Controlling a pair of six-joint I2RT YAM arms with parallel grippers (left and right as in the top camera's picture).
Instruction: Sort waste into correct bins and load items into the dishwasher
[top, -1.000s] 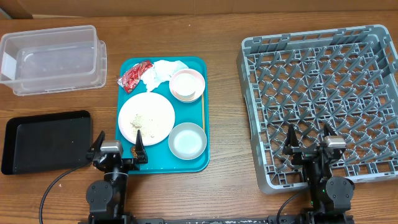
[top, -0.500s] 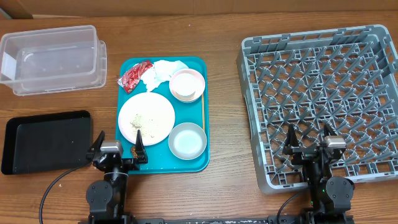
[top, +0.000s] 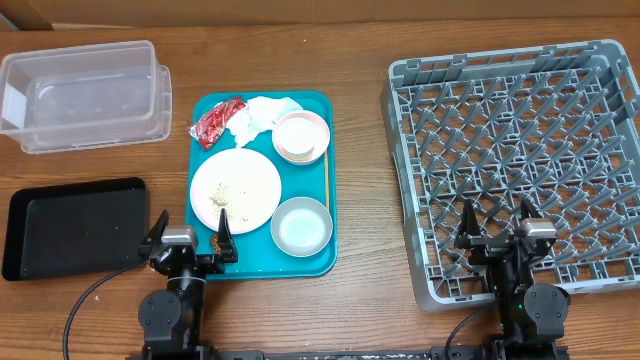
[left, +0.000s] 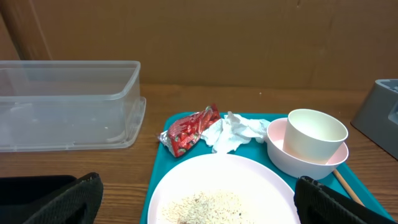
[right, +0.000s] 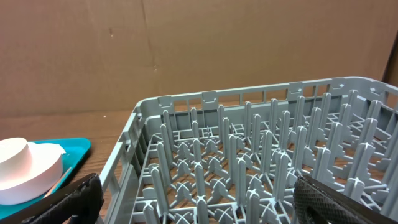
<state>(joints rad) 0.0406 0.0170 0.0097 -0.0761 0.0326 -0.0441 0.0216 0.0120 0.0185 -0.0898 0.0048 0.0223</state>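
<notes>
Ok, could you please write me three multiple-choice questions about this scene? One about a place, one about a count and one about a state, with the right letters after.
1. Where does the small white cup stand?
A) inside the pink bowl
B) in the dish rack
C) in the clear tub

2. How many bowls are on the teal tray?
A) one
B) two
C) four

3. How are the left gripper and the right gripper?
A) both open, holding nothing
B) both shut
C) one shut on a wrapper

Answers:
1. A, the left wrist view shows the cup upright in the pink bowl.
2. B, only the pink bowl and the light grey bowl are there.
3. A, the fingers of each are spread wide with nothing between them.
</notes>
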